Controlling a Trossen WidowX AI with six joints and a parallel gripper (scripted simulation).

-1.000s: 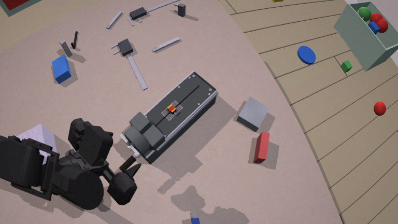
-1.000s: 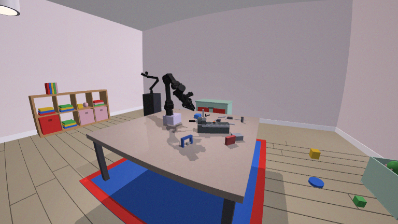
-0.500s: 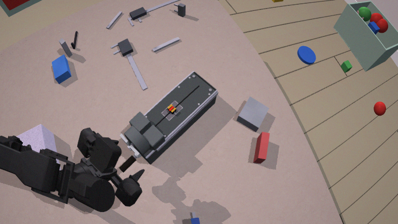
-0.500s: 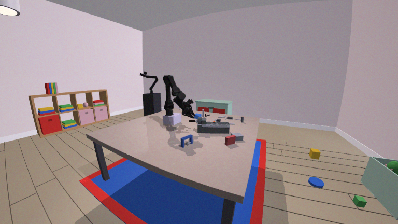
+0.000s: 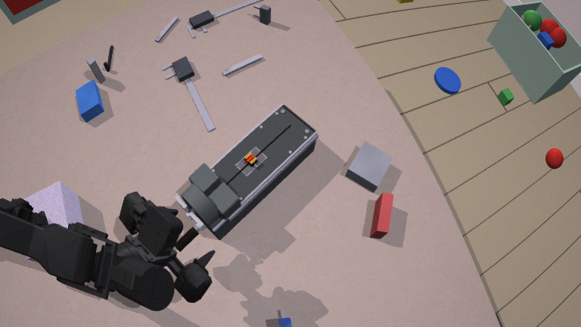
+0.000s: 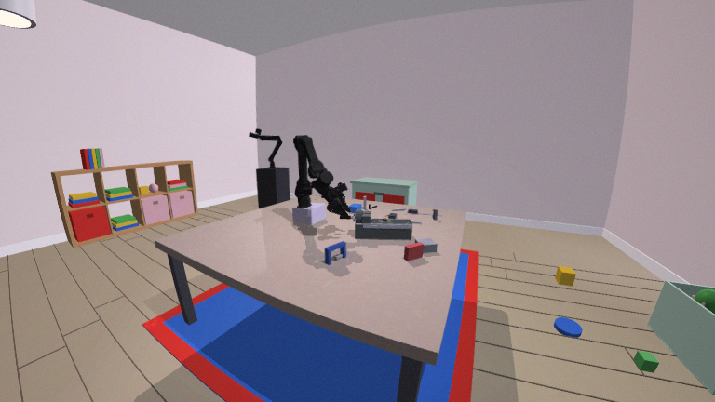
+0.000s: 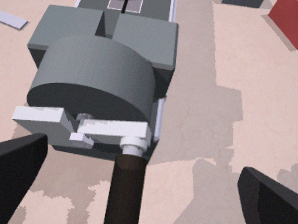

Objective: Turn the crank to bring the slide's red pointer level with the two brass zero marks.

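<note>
The dark grey machine [image 5: 271, 140] [image 6: 384, 232] stands on the table. Its red pointer [image 5: 250, 158] lies between the two brass marks [image 5: 247, 155] [image 5: 253, 161] in a small outlined window; whether it is exactly level is too small to tell. The wrist view does not show the pointer. The pale crank arm [image 7: 112, 128] is at the machine's near end. Its dark brown handle [image 5: 187, 238] [image 7: 126, 192] sticks out toward the gripper. My gripper [image 5: 194, 232] [image 7: 145, 161] is open, its fingers on either side of the handle, which is nearer the left finger in the wrist view.
A grey block [image 5: 368, 164] and a red block [image 5: 381, 215] [image 6: 413, 251] lie beside the machine. A blue block [image 5: 89, 99], loose bars and tools lie beyond it. A blue arch [image 6: 335, 247] stands nearer the table's front edge. A pale lilac block [image 6: 309, 214] is at the arm's base.
</note>
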